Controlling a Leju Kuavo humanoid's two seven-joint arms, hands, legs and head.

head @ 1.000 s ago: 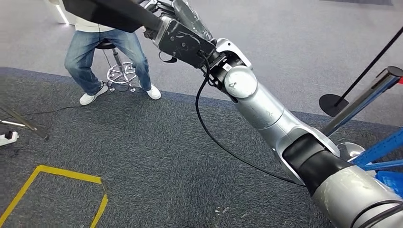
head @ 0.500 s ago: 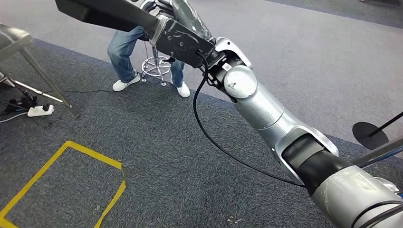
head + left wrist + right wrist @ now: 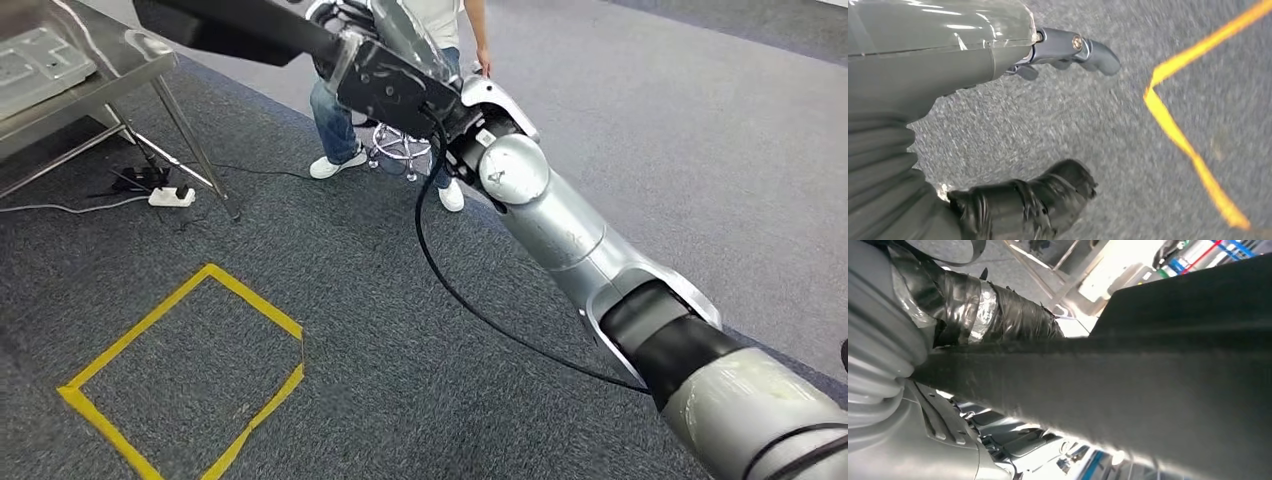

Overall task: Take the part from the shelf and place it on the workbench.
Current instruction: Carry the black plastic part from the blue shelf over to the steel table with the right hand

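Held aloft in the right hand [image 3: 375, 55]: a long black part [image 3: 235, 28], flat and dark, long axis running from the hand out toward the upper left of the head view, far end cut off by the frame's top edge. In the right wrist view, same part [image 3: 1148, 370] as a broad dark bar stretching away from the hand, with a taped thumb [image 3: 993, 307] pressed against its upper edge and the ribbed grey cover below; fingers clamped on it, though most of them hidden behind the part itself. Raised over grey carpet [image 3: 400, 340], well above the floor, not touching anything else.

Silver right arm [image 3: 570, 240] reaching diagonally up from lower right, black cable [image 3: 440, 280] looping beneath it. Corner of a metal workbench [image 3: 90, 80] at upper left, cut off by the frame edge, with a pale metal sheet lying on top; hard to make out further. Power strip [image 3: 170, 195] on the floor beside its legs. Yellow tape square [image 3: 190, 370] on the carpet lower left. Person in jeans [image 3: 335, 120] and white shoes behind the hand, largely hidden by it, beside a chrome stool base [image 3: 400, 155].

Left hand [image 3: 998, 125] hanging over carpet, empty, fingers [image 3: 1073, 47] and taped thumb apart; yellow tape [image 3: 1193, 155] blurred nearby
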